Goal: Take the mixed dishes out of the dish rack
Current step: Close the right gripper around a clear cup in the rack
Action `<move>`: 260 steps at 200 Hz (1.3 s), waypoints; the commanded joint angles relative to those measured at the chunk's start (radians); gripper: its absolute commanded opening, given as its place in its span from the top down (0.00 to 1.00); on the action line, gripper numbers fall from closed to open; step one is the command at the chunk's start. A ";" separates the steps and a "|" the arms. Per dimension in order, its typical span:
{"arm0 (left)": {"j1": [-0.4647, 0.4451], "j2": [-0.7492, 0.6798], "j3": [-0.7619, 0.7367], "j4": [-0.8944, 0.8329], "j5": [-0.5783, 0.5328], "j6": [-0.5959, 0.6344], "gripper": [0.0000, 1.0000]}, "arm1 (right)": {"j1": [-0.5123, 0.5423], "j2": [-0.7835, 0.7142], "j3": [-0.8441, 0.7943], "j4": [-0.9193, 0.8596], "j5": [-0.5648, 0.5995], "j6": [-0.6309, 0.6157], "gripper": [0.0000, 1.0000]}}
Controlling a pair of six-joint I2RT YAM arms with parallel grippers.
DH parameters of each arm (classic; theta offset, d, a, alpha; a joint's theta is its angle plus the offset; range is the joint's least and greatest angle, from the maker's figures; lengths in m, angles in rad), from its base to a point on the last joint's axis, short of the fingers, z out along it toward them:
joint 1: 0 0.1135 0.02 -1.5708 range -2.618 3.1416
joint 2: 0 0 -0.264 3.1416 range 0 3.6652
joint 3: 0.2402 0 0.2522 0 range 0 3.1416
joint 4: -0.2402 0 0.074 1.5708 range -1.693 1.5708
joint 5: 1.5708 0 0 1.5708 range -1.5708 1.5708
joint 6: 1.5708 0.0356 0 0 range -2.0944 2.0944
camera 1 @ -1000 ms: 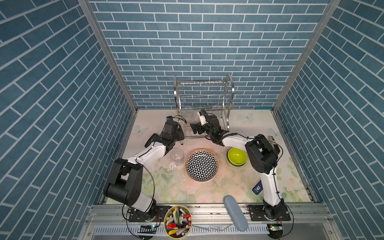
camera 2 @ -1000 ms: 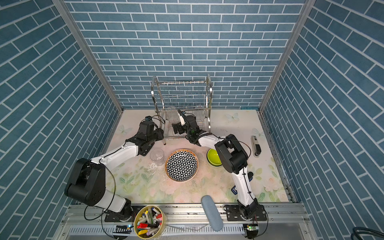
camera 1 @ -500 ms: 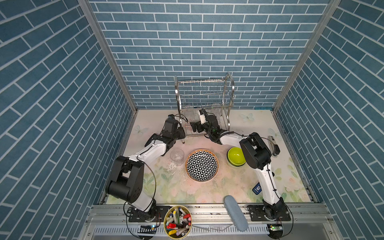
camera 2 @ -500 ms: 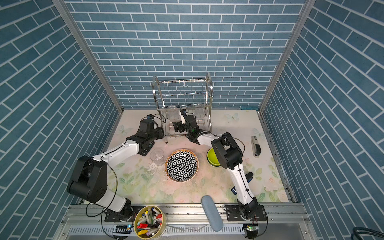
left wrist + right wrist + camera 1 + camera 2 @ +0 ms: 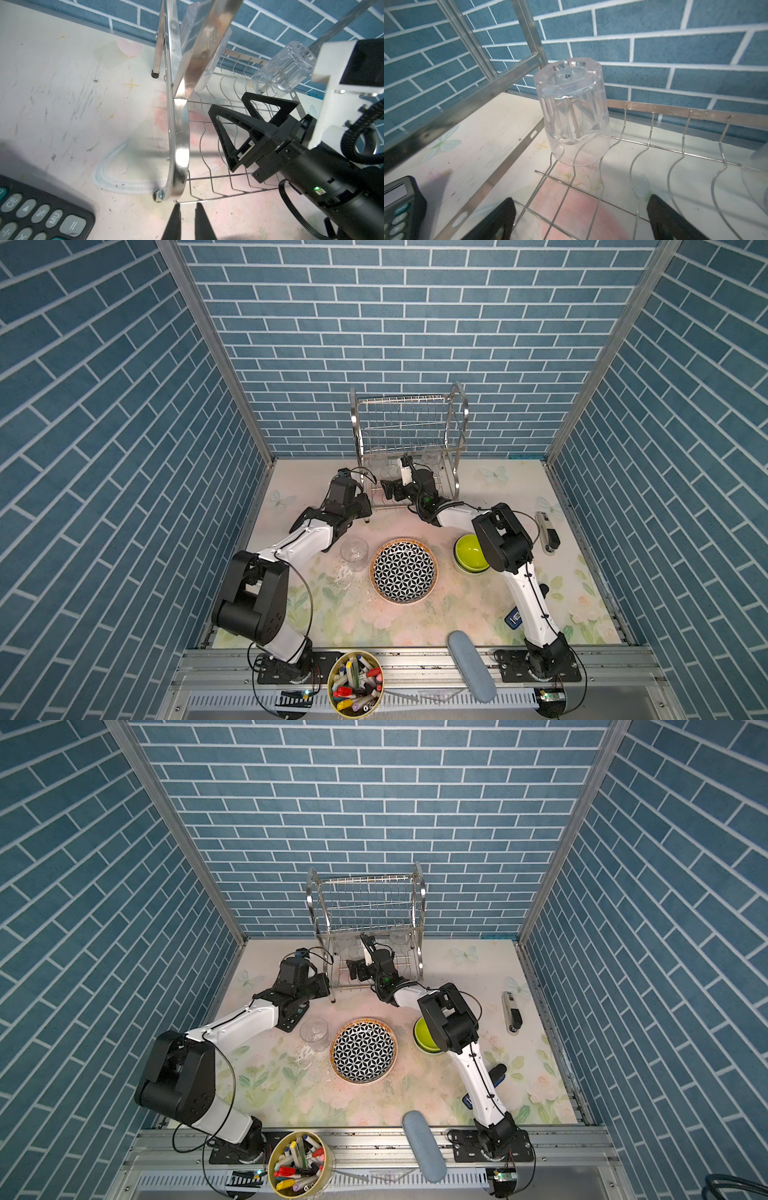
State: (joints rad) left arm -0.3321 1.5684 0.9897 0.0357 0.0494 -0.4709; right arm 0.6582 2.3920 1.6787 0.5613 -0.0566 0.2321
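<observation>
Blue brick-pattern walls on three sides, floral tabletop [image 5: 457,614] below. Against the back wall, dish rack [image 5: 409,427] of shiny wire, with both arms at its lower tier in both top views.

Right gripper [image 5: 581,209]: spread wide, set inside the lower tier just above the wavy wires. Ahead of the open jaws and a little to one side, clear tumbler [image 5: 573,116], upside down on the wires by the rack's back rail, well apart from both fingers [image 5: 496,220]. Off to the other side of those jaws, at the edge of the right wrist view, part of a second tumbler [image 5: 756,187], blurred.

Left gripper [image 5: 188,207]: fingertips [image 5: 175,222] close together, only a thin gap between, right at the rack's front lower rail beside the corner screw. Clamped on that rail or merely touching it: cannot tell. Beyond the tips, inside the rack, the right gripper.

Behind both grippers, toward the arm bases, already on the table: third tumbler [image 5: 354,549] next to the left forearm, just beside star-patterned plate [image 5: 404,570]. Past the plate, lime bowl [image 5: 467,556] seated in pale-green bowl [image 5: 465,571], partly hidden by the right arm's elbow.
</observation>
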 commanded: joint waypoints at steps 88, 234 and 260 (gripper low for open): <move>0.002 0.104 0.115 0.006 -0.025 0.022 0.49 | -0.002 0.018 0.046 0.066 -0.025 0.042 0.01; -0.012 0.093 0.116 -0.040 0.000 0.022 1.00 | 0.023 0.037 0.054 0.125 -0.079 -0.057 0.01; -0.021 0.082 0.106 -0.056 0.014 0.013 1.00 | 0.046 0.062 0.095 0.097 -0.062 -0.122 0.01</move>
State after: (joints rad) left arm -0.3405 1.7050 1.1137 -0.0040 0.0051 -0.3893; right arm 0.6754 2.4191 1.6974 0.6300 -0.1097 0.2138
